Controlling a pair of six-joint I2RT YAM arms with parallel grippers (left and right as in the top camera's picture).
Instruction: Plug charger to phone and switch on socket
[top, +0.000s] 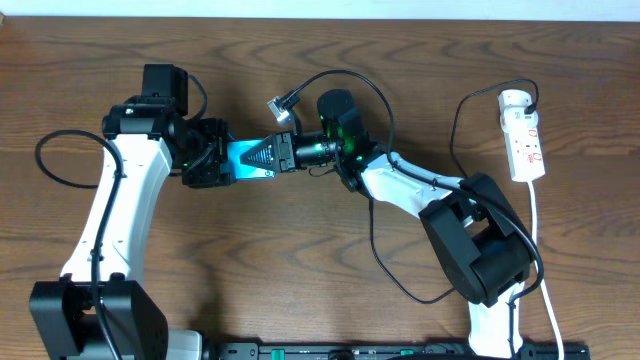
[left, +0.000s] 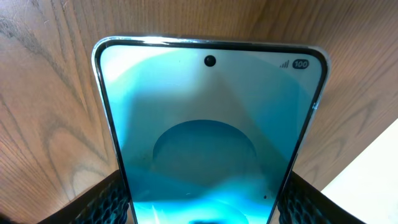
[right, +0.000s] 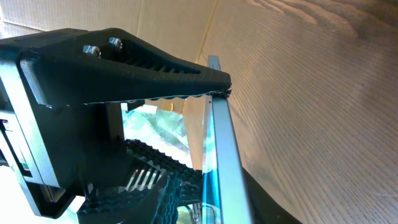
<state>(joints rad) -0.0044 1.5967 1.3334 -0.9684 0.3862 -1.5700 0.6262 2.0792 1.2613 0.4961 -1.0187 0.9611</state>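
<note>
The phone (top: 245, 155), its cyan screen up, is held above the table by my left gripper (top: 212, 160). In the left wrist view the phone (left: 211, 124) fills the frame, with my left gripper (left: 202, 208) clamping its two long edges. My right gripper (top: 263, 157) lies over the phone's other end. In the right wrist view its fingers (right: 205, 134) stand apart, the upper tip touching the phone's edge (right: 219, 162). The right wrist camera's black cable (top: 385, 110) arcs over the right arm to the camera on the right gripper. The socket (top: 525, 145) lies far right.
A white adapter (top: 514, 100) sits at the socket's far end, and a white cord (top: 545, 270) runs from the socket toward the front edge. A black cable loop lies on the table at front centre (top: 385, 270). The arm bases stand at the front.
</note>
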